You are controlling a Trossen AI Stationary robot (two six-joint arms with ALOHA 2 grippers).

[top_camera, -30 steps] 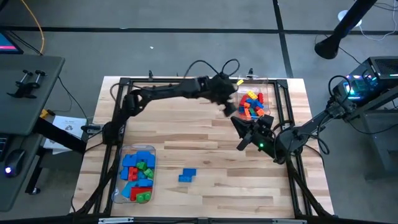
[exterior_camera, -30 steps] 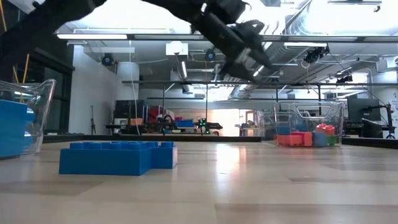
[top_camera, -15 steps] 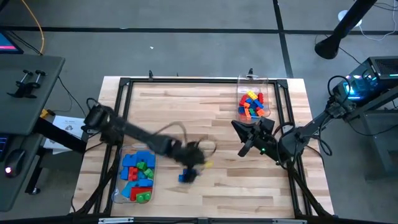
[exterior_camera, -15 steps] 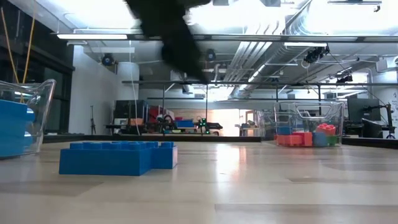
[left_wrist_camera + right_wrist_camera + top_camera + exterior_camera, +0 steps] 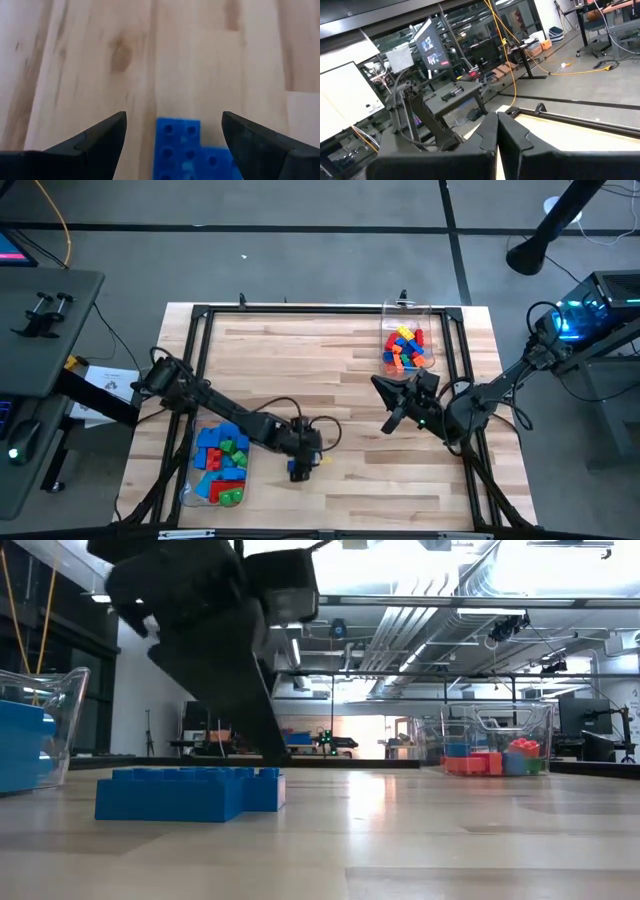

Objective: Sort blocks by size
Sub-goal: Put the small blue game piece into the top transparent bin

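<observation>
Figure: overhead, table-level and wrist views of the sorting table (image 5: pixel 340 370).

Your left gripper (image 5: pixel 303 463) was stretched out low over the near middle of the table, directly above the two blue blocks (image 5: pixel 187 150) lying loose on the wood. In the left wrist view its fingers (image 5: pixel 102 137) were spread wide, one on each side of those blocks, with bare wood between the left finger and the bricks; whether the tips touched the table cannot be told. In the low view the same blocks (image 5: pixel 190 793) lay flat, studs up, with the arm's dark bulk hanging just above and behind them.

Your right gripper (image 5: pixel 392 408) waited over the right half of the table, near the far tub (image 5: pixel 405 348); in the right wrist view its fingers (image 5: pixel 487 137) were pressed together and held nothing.

The far tub, at the far right of the table, held the smaller blocks (image 5: pixel 404 348) in blue, red, yellow and orange. The near tub (image 5: pixel 218 462), at the near left, held the larger blocks (image 5: pixel 222 458) in blue, red and green. The two loose blue blocks lay just to the right of the near tub, apart from it.
</observation>
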